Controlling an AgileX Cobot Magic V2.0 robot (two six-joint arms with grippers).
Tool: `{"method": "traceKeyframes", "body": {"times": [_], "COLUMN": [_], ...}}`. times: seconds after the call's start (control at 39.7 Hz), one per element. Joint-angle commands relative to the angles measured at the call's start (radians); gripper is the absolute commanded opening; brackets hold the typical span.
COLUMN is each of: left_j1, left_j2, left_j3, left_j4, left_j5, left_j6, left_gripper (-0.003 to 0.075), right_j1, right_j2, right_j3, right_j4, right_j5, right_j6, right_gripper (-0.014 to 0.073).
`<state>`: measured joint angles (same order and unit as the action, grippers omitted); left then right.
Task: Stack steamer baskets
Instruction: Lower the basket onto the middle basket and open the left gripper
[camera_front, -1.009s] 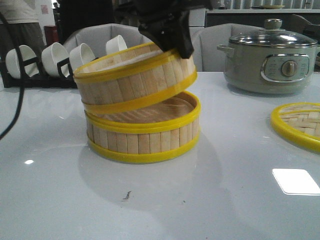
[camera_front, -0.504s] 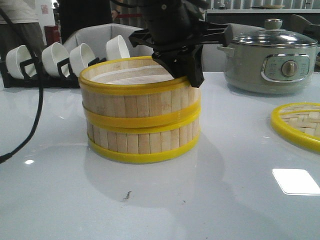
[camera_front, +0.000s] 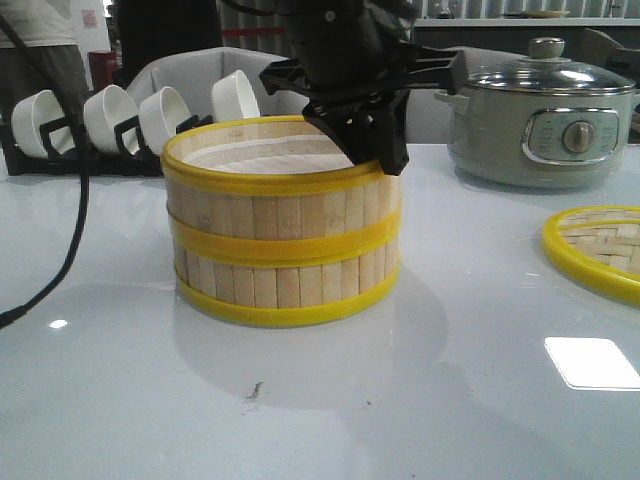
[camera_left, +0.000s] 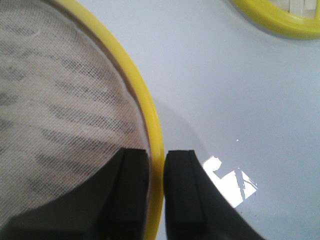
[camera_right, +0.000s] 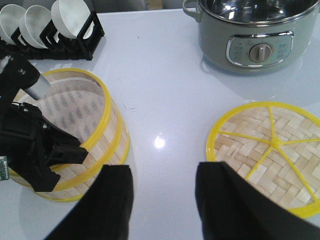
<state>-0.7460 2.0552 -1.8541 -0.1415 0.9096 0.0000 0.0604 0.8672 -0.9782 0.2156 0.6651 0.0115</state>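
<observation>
Two steamer baskets stand stacked on the white table. The upper steamer basket sits level on the lower steamer basket. My left gripper is shut on the upper basket's yellow rim at its right side. In the left wrist view one finger is inside over the white cloth liner, the other outside, with the rim pinched between them at the left gripper. My right gripper is open and empty above bare table, between the stack and the lid.
A flat woven bamboo lid with a yellow rim lies on the table at the right, also in the right wrist view. A grey electric pot stands at the back right. A black rack of white cups stands at the back left.
The upper basket was tilted above the lower one. It has come down and now sits level on it, with my left gripper still on its rim.
</observation>
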Motion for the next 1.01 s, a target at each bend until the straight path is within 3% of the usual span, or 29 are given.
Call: {"method": "traceKeyframes", "body": {"times": [0.0, 0.1, 0.25, 0.45, 0.55, 0.66, 0.73, 0.98], "left_j1": [-0.009, -0.009, -0.007, -0.004, -0.004, 0.004, 0.033, 0.246], "left_j2": [-0.057, -0.057, -0.063, -0.094, -0.125, -0.174, -0.222, -0.386], "left_j3": [-0.036, -0.036, -0.041, -0.166, -0.256, -0.340, -0.373, -0.369], "left_j4": [-0.003, 0.008, 0.014, 0.097, 0.227, 0.371, 0.396, 0.374], "left_j5": [-0.043, -0.039, -0.034, 0.048, 0.068, 0.049, 0.018, 0.046], "left_j6": [0.000, 0.000, 0.000, -0.037, -0.077, -0.091, -0.118, -0.144], "left_gripper": [0.0361, 0.0425, 0.0424, 0.0412, 0.0341, 0.0064, 0.0118, 0.0098], "right_j1": [-0.003, -0.003, -0.003, -0.003, -0.003, -0.003, -0.003, -0.003], "right_j2": [-0.004, -0.004, -0.004, -0.004, -0.004, -0.004, -0.004, -0.004], "right_j3": [-0.036, -0.036, -0.036, -0.036, -0.036, -0.036, -0.036, -0.036], "right_j4": [0.009, 0.009, 0.009, 0.009, 0.009, 0.009, 0.009, 0.009], "right_j5": [-0.080, -0.080, -0.079, -0.079, -0.079, -0.079, -0.078, -0.074], "right_j6": [-0.006, -0.006, -0.006, -0.006, -0.006, -0.006, -0.006, -0.006], "right_gripper": [0.0411, 0.0411, 0.0411, 0.0411, 0.0411, 0.0411, 0.0411, 0.0411]}}
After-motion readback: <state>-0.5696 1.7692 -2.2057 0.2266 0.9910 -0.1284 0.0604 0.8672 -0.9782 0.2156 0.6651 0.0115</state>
